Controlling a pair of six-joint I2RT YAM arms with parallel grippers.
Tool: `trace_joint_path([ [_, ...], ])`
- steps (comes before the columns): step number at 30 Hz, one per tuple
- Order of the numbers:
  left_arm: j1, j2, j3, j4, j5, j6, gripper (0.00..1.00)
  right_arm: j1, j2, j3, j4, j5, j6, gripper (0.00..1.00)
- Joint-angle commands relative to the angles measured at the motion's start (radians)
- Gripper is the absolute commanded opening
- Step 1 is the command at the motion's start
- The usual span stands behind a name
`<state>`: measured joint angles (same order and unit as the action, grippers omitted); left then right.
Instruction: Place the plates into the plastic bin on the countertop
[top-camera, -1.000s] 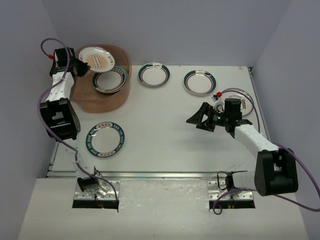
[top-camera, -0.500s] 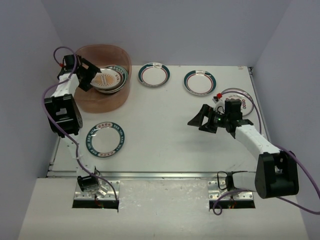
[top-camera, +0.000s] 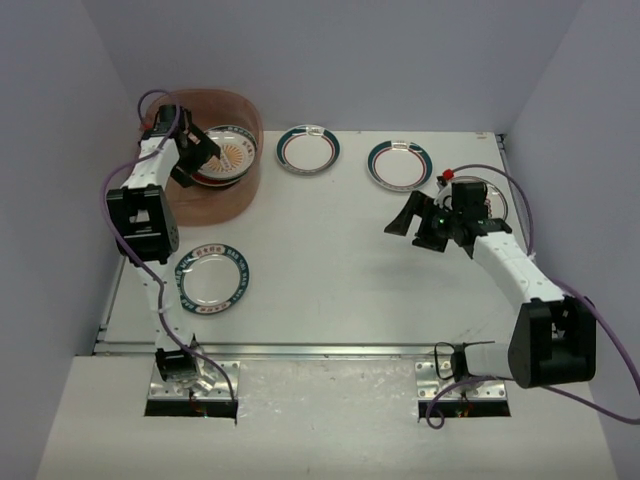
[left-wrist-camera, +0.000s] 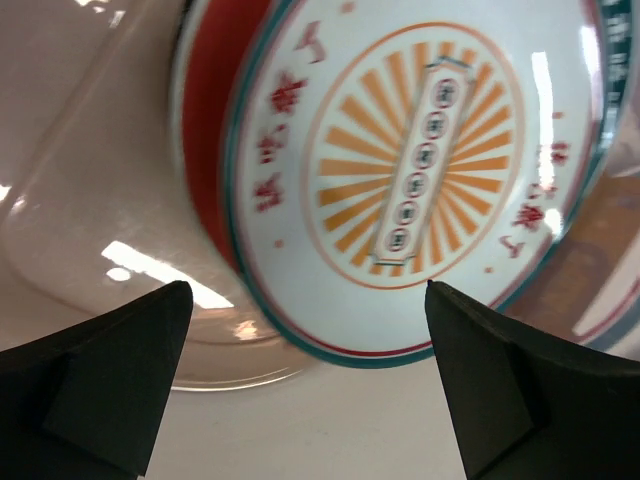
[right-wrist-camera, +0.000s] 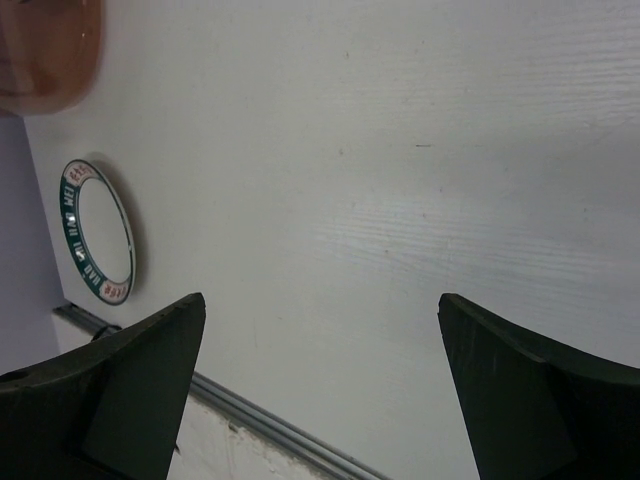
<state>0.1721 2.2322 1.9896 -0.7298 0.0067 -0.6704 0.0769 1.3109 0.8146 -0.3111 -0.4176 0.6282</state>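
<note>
Meanwhile, left gripper (left-wrist-camera: 308, 286) gaped above the bin (top-camera: 205, 208) and its sunburst plate (left-wrist-camera: 420, 160), right gripper (right-wrist-camera: 321, 298) gaped over white, grey-walled countertop (top-camera: 330, 250) dotted with plates (top-camera: 308, 150).

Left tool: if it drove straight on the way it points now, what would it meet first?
Most likely the orange sunburst plate, lying inside the plastic bin. It fills the view just ahead of the open left tool, though depth is hard to judge.
</note>
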Motion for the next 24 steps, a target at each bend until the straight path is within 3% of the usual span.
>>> trace_joint_path([
  [1,0.027,-0.151,-0.026,-0.016,-0.070,0.010,1.00,0.004,0.049,0.045,-0.001,-0.038,0.009,0.99],
  [5,0.028,-0.196,0.004,-0.039,-0.049,0.058,1.00,0.087,0.102,0.017,0.114,-0.198,0.055,0.99],
  [9,0.026,-0.371,-0.055,-0.006,0.032,0.098,1.00,0.314,0.187,-0.091,0.522,-0.226,0.241,0.99],
  [14,0.004,-0.866,-0.454,0.259,0.209,0.128,1.00,0.606,0.467,0.011,0.745,-0.120,0.386,0.99],
  [19,0.006,-1.239,-0.704,0.384,0.294,0.147,1.00,0.724,0.738,0.246,0.778,-0.038,0.471,0.96],
  [21,0.004,-1.364,-0.763,0.369,0.285,0.147,1.00,0.752,0.820,0.331,0.745,-0.008,0.487,0.89],
  [24,0.004,-1.429,-0.799,0.328,0.301,0.141,1.00,0.785,0.939,0.487,0.682,0.000,0.506,0.80],
])
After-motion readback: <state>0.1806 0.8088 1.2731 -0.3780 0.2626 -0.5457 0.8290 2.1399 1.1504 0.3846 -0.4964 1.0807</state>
